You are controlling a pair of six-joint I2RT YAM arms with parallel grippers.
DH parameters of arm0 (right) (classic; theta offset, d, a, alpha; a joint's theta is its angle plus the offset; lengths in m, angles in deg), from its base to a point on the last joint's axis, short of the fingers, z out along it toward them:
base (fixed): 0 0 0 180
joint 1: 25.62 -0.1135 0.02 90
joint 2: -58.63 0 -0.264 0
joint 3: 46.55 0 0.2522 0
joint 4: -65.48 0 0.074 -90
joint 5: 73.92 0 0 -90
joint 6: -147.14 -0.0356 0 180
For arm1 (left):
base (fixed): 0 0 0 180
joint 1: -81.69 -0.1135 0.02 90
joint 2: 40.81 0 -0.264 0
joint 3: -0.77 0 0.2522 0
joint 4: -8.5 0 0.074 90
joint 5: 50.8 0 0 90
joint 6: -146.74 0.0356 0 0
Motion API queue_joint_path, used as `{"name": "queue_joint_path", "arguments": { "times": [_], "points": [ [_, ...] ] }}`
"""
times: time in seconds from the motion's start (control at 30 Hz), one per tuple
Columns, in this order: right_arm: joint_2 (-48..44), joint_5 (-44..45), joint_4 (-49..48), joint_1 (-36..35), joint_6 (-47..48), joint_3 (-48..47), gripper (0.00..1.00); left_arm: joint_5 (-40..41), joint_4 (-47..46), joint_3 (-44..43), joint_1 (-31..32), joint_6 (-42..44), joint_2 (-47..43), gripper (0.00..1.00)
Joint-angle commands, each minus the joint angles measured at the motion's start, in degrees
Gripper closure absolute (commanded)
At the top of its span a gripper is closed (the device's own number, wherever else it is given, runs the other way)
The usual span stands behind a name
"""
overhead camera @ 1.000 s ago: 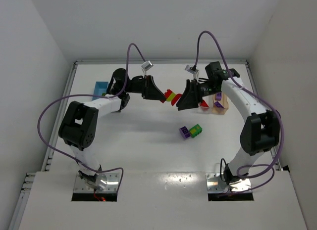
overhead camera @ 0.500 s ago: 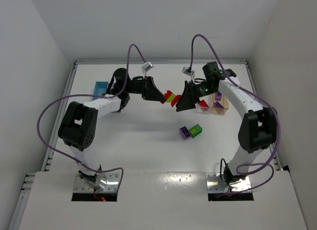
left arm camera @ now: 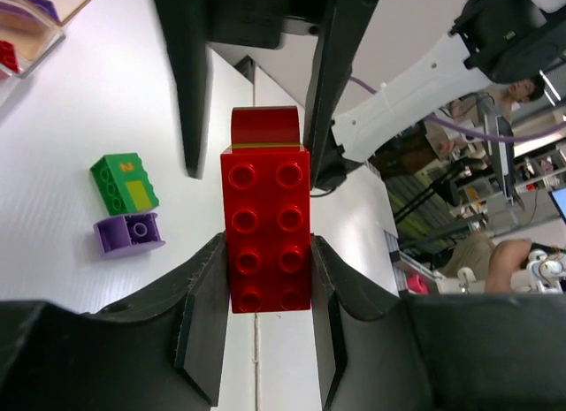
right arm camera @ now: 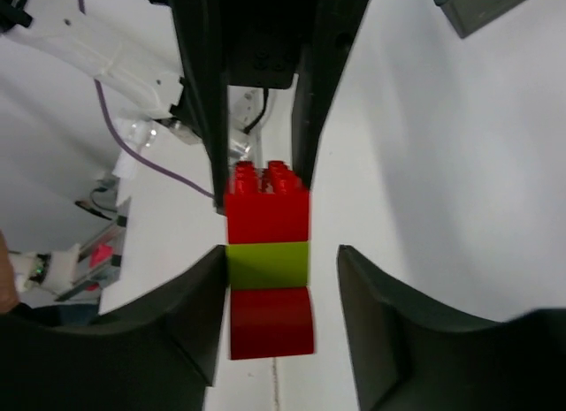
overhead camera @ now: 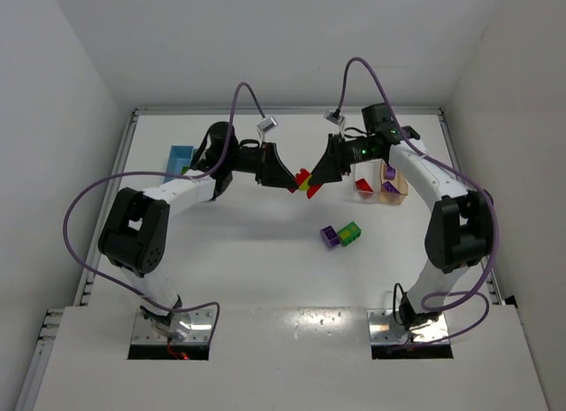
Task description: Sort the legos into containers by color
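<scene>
While L hand (left arm camera: 265, 256) grips stack (left arm camera: 265, 199) — green lego (left arm camera: 124, 183): "2".

Both arms white w/ black joints & black jaws: left arm (overhead camera: 181, 188), right arm (overhead camera: 433, 177). Purple cables (overhead camera: 66, 224) loop off each; silver base plates (overhead camera: 172, 327).

From above, my left arm (overhead camera: 190, 188) hides the 3 o'clock end of the light blue bin (overhead camera: 178, 154). The dark grey bin (right arm camera: 482, 6) is cropped at 1 o'clock in the right wrist view, the tan bin (left arm camera: 53, 20) at 11 o'clock in the left wrist view.
</scene>
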Motion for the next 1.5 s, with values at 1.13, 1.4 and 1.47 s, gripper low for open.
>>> {"name": "queue_joint_path", "arguments": {
  "times": [1.13,1.4,1.47],
  "points": [
    [-3.26,-5.56,-1.02,-0.41,2.43,4.42,0.96,1.81,-7.95,-1.33,-7.22,-2.92,-2.85,0.79],
    [-5.19,0.58,3.63,0.64,7.26,5.91,0.97,2.96,-16.05,-3.09,-14.96,-10.23,-3.37,0.81],
    [-5.72,9.23,2.5,1.35,6.13,5.91,0.97,3.48,-12.64,-2.48,-14.96,-7.96,-4.07,0.81]
  ]
}}
